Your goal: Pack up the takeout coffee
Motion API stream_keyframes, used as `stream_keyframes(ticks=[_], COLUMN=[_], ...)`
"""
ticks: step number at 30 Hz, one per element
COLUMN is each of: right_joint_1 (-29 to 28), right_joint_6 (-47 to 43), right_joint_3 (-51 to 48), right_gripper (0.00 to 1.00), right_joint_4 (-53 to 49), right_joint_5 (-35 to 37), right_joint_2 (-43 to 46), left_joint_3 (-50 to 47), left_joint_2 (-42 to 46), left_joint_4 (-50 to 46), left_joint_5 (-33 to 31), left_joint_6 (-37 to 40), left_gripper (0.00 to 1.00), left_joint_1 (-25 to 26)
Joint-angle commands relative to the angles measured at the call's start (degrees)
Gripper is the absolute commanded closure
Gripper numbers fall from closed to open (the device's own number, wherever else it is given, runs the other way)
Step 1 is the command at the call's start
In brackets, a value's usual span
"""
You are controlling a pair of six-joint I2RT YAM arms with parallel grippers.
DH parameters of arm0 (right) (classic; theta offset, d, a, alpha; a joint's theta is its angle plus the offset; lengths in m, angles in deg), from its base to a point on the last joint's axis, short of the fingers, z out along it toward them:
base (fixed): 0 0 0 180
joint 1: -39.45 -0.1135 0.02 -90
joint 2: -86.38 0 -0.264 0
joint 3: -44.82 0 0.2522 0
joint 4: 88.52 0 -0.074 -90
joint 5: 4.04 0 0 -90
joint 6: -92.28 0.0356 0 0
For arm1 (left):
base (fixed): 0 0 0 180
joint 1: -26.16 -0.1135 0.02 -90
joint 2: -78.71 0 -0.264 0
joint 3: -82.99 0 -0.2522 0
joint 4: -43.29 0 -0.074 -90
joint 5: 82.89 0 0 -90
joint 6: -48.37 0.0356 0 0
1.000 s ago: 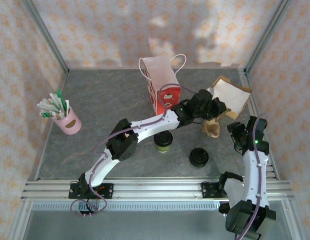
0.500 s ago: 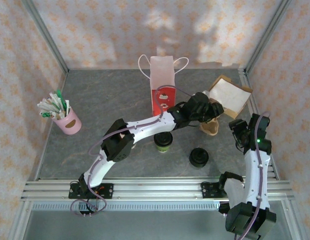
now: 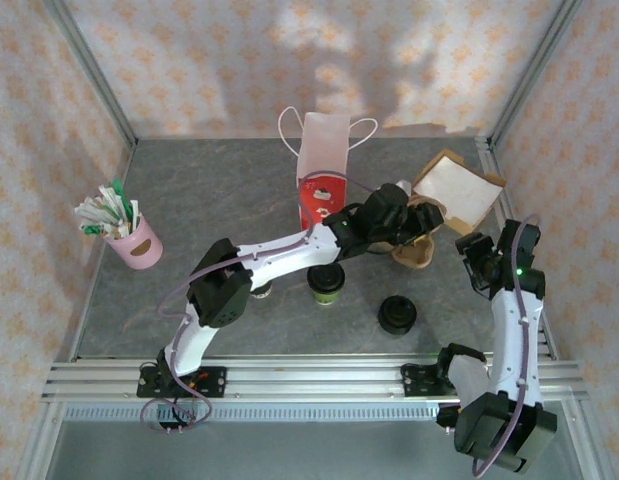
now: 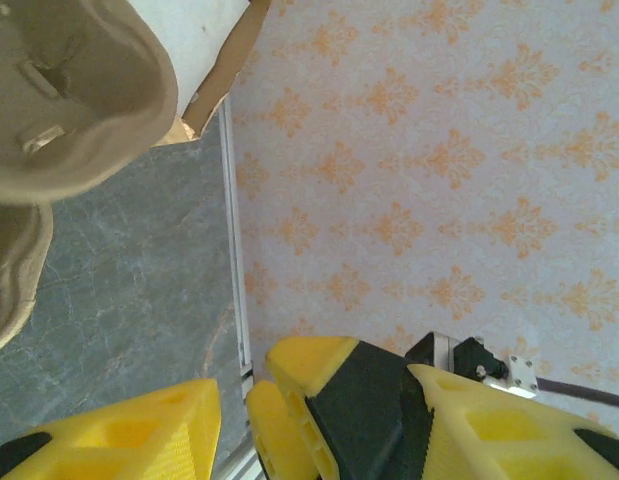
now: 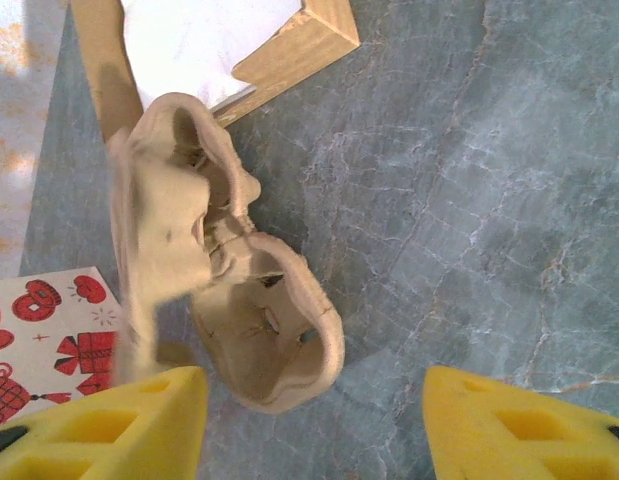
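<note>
Olive-brown paper walls and a round black plastic lid marked the takeout coffee [image 3: 327,284], which stood upright on the grey stone-patterned table [image 3: 209,200]. It was on the near side of the left arm's forearm and to the left of a short stack of black plastic lids [image 3: 397,315]. The cup sat outside both the bag and the carrier, and neither gripper touched it.

The left arm stretched across the table to the right, its left gripper [image 3: 423,222] poised over a brown moulded-pulp cup carrier [image 3: 414,252]. In its wrist view the yellow fingers [image 4: 109,435] were parted with nothing between them, and the carrier lay beyond their tips. The right gripper [image 5: 311,388] hung over the same carrier from the other side, its yellow fingers wide apart and gripping nothing.

The carrier lay crumpled between a tall white paper bag with red printed sides and looped handles [image 3: 324,160] and a flat brown cardboard box lined with white paper [image 3: 459,188]. A pink cup of stirrers and sachets [image 3: 137,243] stood well apart near the table's left edge.
</note>
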Motion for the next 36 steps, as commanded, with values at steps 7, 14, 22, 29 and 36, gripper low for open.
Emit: stream_keyframes(ticks=[7, 14, 22, 29, 36], right_joint_1=[-0.42, -4.99, -14.00, -26.35, -33.28], right_joint_6=[-0.82, -1.35, -7.21, -12.38, -16.89], right_joint_3=[2.81, 5.46, 11.87, 20.35, 28.16], right_gripper=[0.42, 0.43, 0.49, 0.49, 0.47], right_joint_4=[-0.52, -0.24, -2.34, -7.71, -13.77], right_joint_5=[-3.56, -3.70, -2.94, 7.63, 17.28], right_joint_2=[-2.54, -5.90, -14.63, -24.55, -34.28], left_joint_3=[-0.85, 1.90, 1.71, -6.98, -22.66], left_joint_2=[2.99, 5.78, 15.02, 25.19, 35.90], left_joint_4=[0.36, -4.13, -16.73, -18.60, -15.69], left_joint_5=[0.68, 0.75, -3.90, -5.82, -6.26], left_joint_6=[1.73, 7.66, 20.96, 26.83, 27.39], left_gripper=[0.47, 0.43, 0.33, 0.20, 0.14], left_joint_1=[0.50, 0.62, 0.50, -1.54, -6.89])
